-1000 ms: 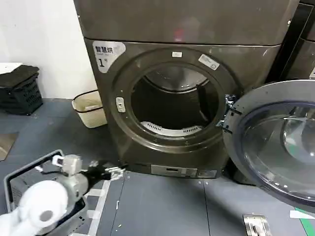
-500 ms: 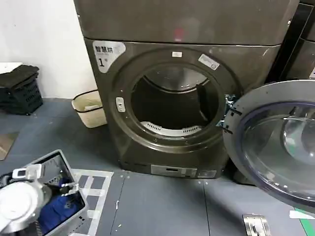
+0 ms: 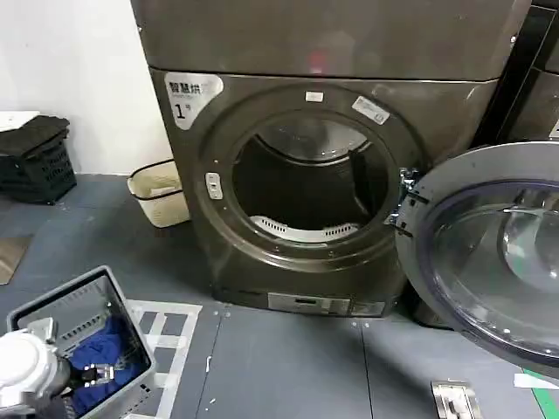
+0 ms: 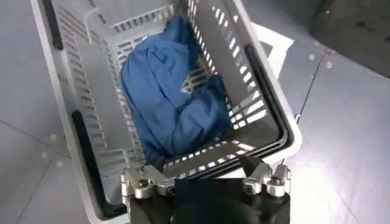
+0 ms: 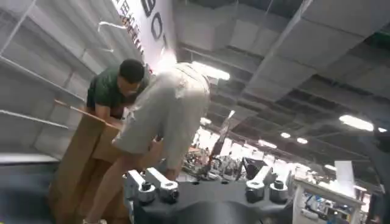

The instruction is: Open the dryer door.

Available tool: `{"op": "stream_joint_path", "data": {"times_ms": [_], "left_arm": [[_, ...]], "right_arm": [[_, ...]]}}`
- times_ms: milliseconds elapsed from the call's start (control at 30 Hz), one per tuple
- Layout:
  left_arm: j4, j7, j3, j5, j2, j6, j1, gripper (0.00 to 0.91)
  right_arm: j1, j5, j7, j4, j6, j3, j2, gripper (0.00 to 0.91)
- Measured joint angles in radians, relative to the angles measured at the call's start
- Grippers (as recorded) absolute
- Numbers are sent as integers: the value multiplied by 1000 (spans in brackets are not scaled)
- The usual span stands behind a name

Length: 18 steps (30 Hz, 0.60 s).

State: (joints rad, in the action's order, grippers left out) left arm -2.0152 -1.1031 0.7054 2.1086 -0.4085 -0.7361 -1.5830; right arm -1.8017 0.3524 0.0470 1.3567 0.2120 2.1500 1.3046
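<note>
The dryer door (image 3: 489, 262), a round porthole with a chrome ring and domed glass, stands swung wide open to the right of the grey-bronze machine labelled "1" (image 3: 182, 111). Its hinge (image 3: 403, 205) sits at the right rim of the dark drum opening (image 3: 301, 188). My left gripper (image 3: 96, 375) is low at the front left, far from the door. It hangs open over a basket, with nothing between its fingers (image 4: 146, 182). My right gripper (image 5: 204, 179) is open too and points up towards a ceiling, holding nothing.
A grey slotted basket (image 3: 52, 305) with a blue cloth (image 4: 170, 103) stands on the floor at the front left. A beige bin (image 3: 159, 192) and a black crate (image 3: 35, 157) sit left of the machine. Another machine (image 3: 533, 96) stands at the right.
My left arm has pulled back from near the machine's base, down and to the left, to hang over the basket. The door has not moved.
</note>
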Motion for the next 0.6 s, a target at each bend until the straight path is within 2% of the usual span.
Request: {"op": "stream_joint_path", "data": {"times_ms": [600], "left_arm": [[26, -9, 41, 30, 7, 0, -24, 907]], "right_arm": [[10, 3, -1, -12, 19, -12, -1, 907]]}}
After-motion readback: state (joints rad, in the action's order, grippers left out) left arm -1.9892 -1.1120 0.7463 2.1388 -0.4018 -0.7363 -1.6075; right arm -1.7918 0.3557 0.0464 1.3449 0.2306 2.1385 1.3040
